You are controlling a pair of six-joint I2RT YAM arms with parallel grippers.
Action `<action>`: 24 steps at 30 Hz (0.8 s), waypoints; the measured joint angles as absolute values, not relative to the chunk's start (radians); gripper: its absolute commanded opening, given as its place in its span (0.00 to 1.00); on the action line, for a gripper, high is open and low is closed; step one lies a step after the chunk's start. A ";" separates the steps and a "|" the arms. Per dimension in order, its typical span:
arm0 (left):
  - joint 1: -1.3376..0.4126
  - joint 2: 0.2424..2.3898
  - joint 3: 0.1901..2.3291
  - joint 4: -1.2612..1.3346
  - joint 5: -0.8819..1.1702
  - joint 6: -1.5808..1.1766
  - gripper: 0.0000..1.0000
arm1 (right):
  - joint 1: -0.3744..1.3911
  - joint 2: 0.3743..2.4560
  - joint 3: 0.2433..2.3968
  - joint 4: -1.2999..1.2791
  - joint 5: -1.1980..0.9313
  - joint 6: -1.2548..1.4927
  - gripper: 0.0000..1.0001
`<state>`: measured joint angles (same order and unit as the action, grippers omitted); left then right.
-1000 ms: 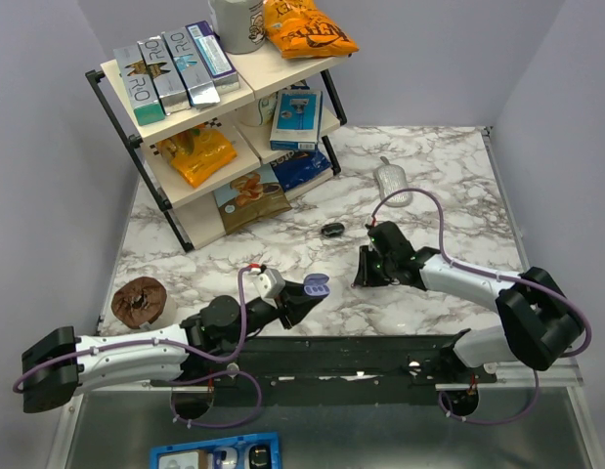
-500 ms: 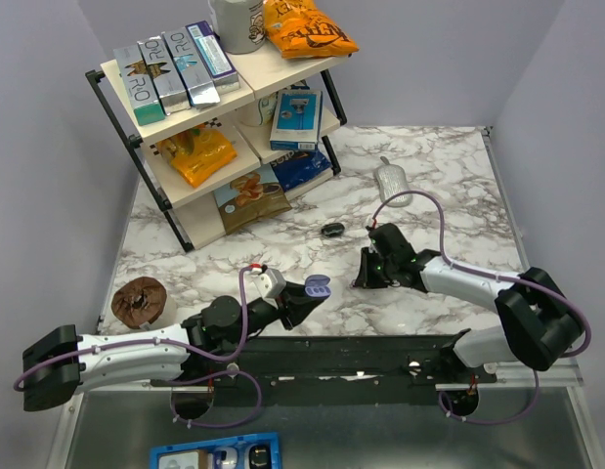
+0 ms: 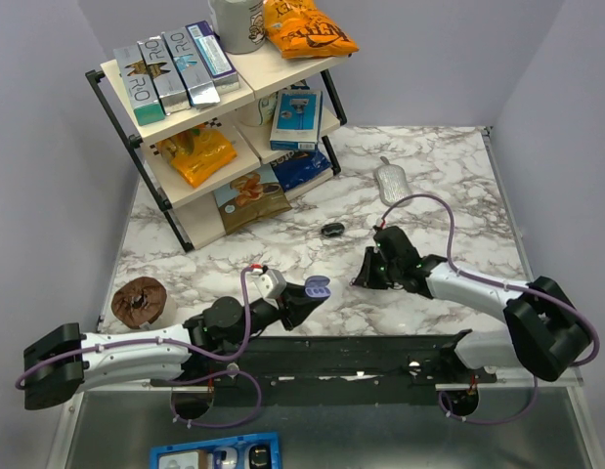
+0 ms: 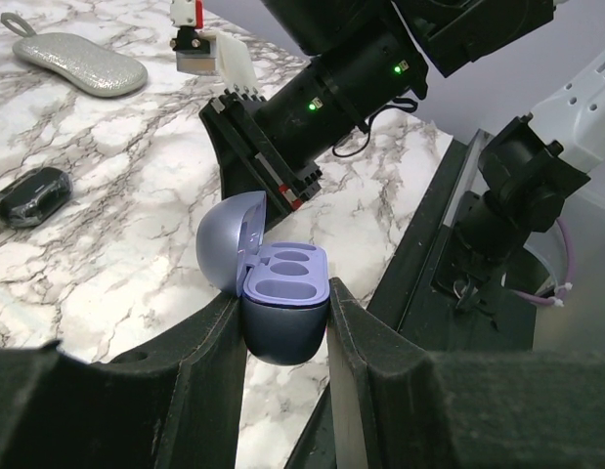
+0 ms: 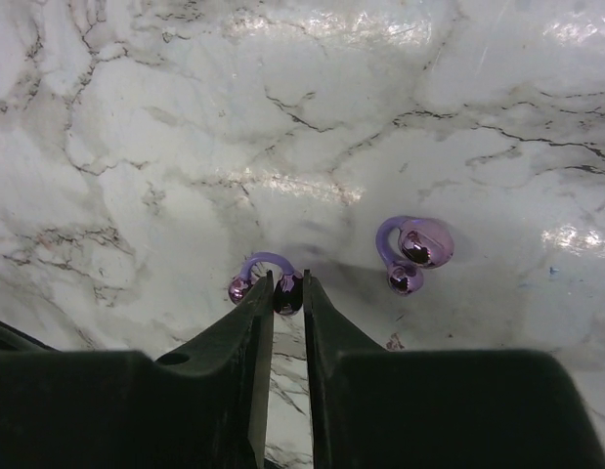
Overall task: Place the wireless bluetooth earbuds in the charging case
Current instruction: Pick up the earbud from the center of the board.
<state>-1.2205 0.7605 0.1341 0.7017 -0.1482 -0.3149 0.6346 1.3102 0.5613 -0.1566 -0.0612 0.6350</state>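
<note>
Top view, left to right. A three-tier shelf (image 3: 199, 117) with boxes and snack bags stands in the upper left of the marble table (image 3: 282, 244). A brown round object (image 3: 139, 301) lies at the left edge.

The left gripper (image 3: 307, 296) sits low centre-left. It is clamped on the charging case (image 3: 318, 286) and holds it off the marble. In the left wrist view the case (image 4: 282, 293) is wedged between the two fingers (image 4: 209, 362), lavender-blue, with the lid hinged up to the left. We see its three oval wells, all without earbuds.

A glossy black oval object (image 3: 332, 230) lies on the table above and just right of the case, apart from both grippers. The left wrist view shows it at the left edge (image 4: 30, 195).

The right gripper (image 3: 368, 276) is right of centre, tips down at the marble. In the right wrist view its jaws stand nearly together, pinching the dark bulb of the first earbud (image 5: 268, 278). That earbud is translucent purple, looped, and rests on the table. The second earbud (image 5: 414, 249), also purple, lies on the marble to the right, near the first but apart from it and from the fingers (image 5: 248, 337).

A silver pouch (image 3: 392, 181) lies in the upper right, well apart from the rest.
</note>
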 measured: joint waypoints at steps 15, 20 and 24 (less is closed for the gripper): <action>-1.233 0.775 0.134 0.717 -0.165 -0.318 0.00 | 0.635 1.345 0.583 -0.144 -0.060 0.726 0.58; -1.233 0.775 0.134 0.717 -0.165 -0.318 0.00 | 0.635 1.270 0.618 -0.214 0.005 0.628 0.42; -1.233 0.778 0.134 0.719 -0.165 -0.318 0.00 | 0.635 1.291 0.692 -0.245 0.039 0.532 0.33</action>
